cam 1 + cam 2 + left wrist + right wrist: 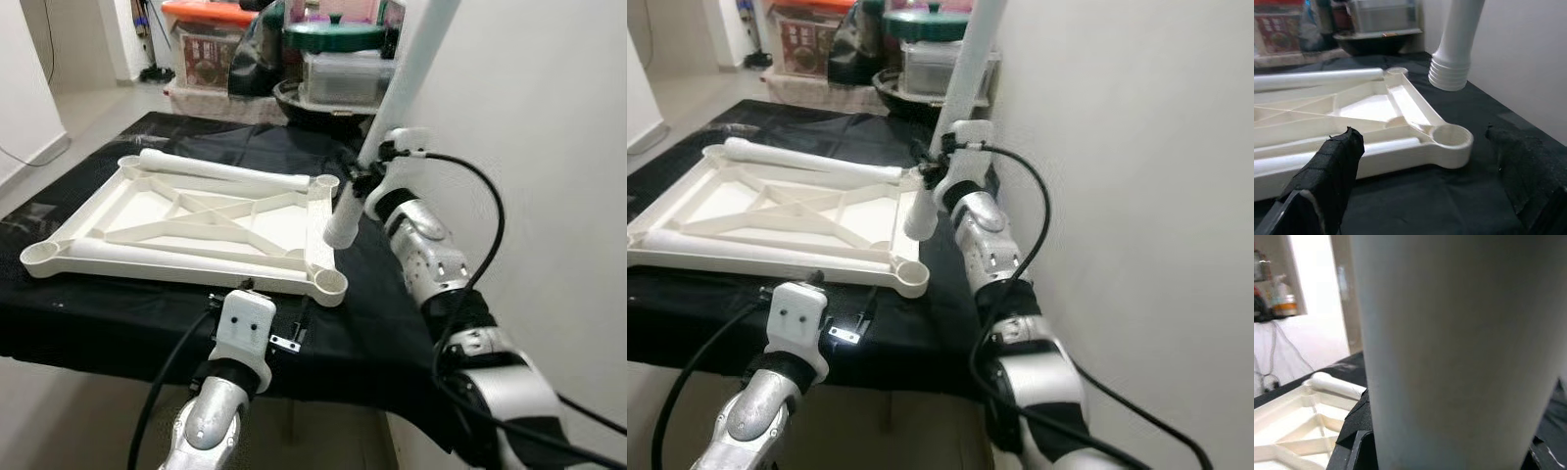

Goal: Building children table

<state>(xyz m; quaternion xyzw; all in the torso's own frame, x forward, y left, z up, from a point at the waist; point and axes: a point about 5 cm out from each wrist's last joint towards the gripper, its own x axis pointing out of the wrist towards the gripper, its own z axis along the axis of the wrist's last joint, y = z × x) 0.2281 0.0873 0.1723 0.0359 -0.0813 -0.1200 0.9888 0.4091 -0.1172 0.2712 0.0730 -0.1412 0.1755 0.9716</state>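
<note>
Left eye view: a white plastic tabletop frame (pixel 186 220), cross-braced underneath with round sockets at its corners, lies upside down on a black cloth (pixel 118 313). A loose white leg tube (pixel 230 171) rests along its far edge. The right gripper (pixel 361 178) clasps a smooth white table leg (pixel 392 108), held tilted, its ridged lower end hanging just beside the frame's right edge. The left gripper (pixel 284 338) hovers at the cloth's near edge.

Left wrist view: the left gripper's two padded black fingers (pixel 1334 171) are spread apart around nothing, framing the near corner socket (pixel 1452 137).

Right wrist view: the leg's matte surface sits close between the dark fingers (pixel 1359 431).
</note>
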